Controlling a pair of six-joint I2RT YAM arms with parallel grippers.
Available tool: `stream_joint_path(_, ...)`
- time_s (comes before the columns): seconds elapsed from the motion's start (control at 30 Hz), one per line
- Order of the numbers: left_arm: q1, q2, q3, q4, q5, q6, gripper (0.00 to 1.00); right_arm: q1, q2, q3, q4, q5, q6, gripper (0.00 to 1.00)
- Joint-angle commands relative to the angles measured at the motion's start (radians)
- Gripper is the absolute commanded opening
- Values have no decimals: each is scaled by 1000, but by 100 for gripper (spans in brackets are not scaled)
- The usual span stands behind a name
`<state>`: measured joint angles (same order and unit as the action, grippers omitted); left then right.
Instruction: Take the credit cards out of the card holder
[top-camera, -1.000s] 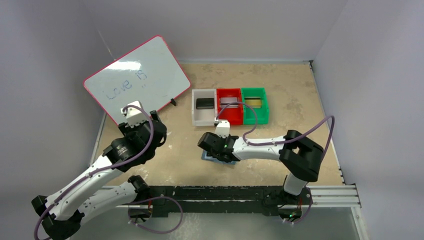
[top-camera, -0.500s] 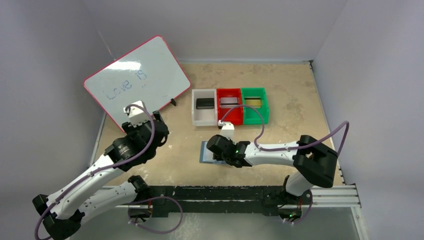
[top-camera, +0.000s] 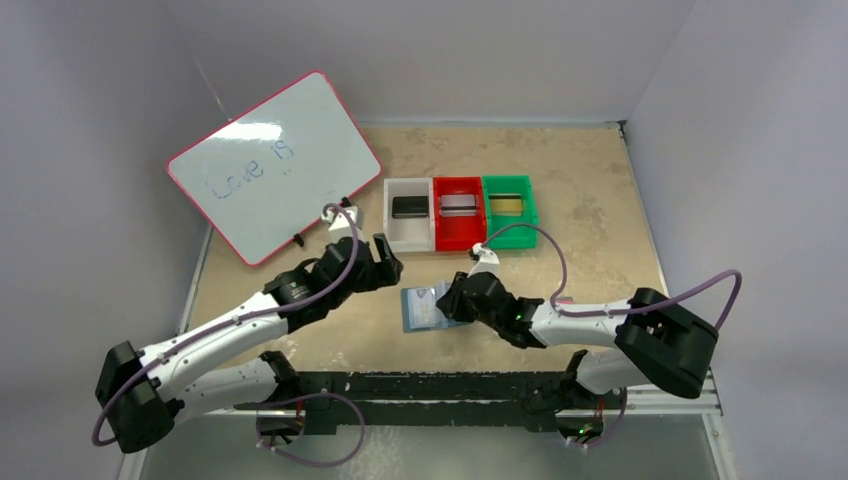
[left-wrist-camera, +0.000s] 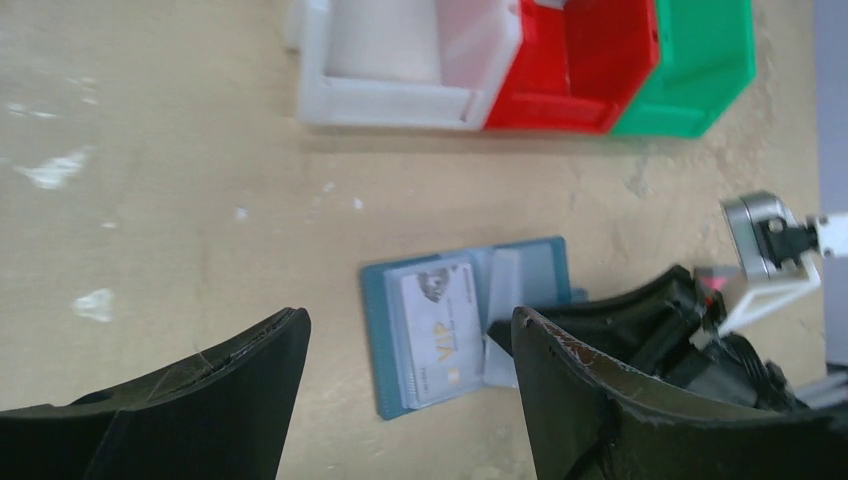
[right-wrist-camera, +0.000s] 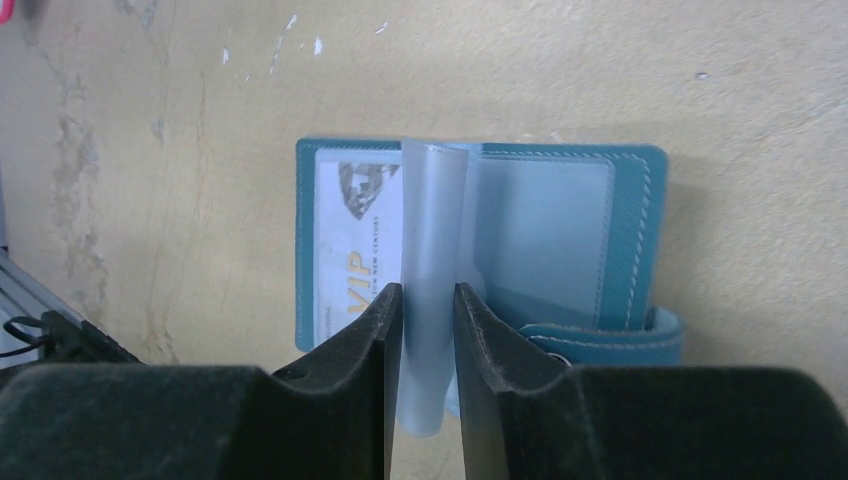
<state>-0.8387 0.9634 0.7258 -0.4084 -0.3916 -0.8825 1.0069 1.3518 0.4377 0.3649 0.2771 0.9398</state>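
The slate-blue card holder (top-camera: 409, 318) lies open on the table between the arms. A silvery-white credit card (left-wrist-camera: 440, 325) marked VIP sits in its left pocket, also seen in the right wrist view (right-wrist-camera: 350, 250). My right gripper (right-wrist-camera: 428, 292) is shut on a clear inner sleeve (right-wrist-camera: 432, 220) of the holder (right-wrist-camera: 625, 230), which stands up between the fingers; in the top view this gripper (top-camera: 452, 300) is at the holder's right half. My left gripper (left-wrist-camera: 410, 315) is open and empty above the holder (left-wrist-camera: 375, 330), just to its upper left in the top view (top-camera: 385, 262).
White (top-camera: 390, 215), red (top-camera: 458, 236) and green (top-camera: 512, 238) bins stand in a row behind the holder, holding a black (top-camera: 408, 206), a silvery (top-camera: 458, 203) and a gold card (top-camera: 508, 203). A pink-framed whiteboard (top-camera: 275, 165) leans at the back left.
My right gripper has closed further over the holder, and the holder now lies open with a sleeve lifted. My left arm has swung right, from the whiteboard to beside the holder.
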Motion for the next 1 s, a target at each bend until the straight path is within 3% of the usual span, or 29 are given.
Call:
stream_joint_path(0.0, -83, 74, -36, 265, 133, -64, 73, -46, -28, -66, 208, -92, 12, 28)
stream_joint_path(0.17, -159, 230, -37, 371, 112, -135, 72, -68, -9, -106, 257, -115, 32, 29)
stream_joint_path(0.47, -169, 385, -65, 538, 112, -243, 69, -83, -13, -153, 301, -119, 69, 31)
stream_joint_path(0.73, -173, 486, -101, 668, 105, -353, 67, -92, -32, -176, 283, -103, 102, 32)
stream_joint_path(0.97, -174, 581, -94, 768, 81, -419, 60, -97, -77, -174, 171, -59, 165, 38)
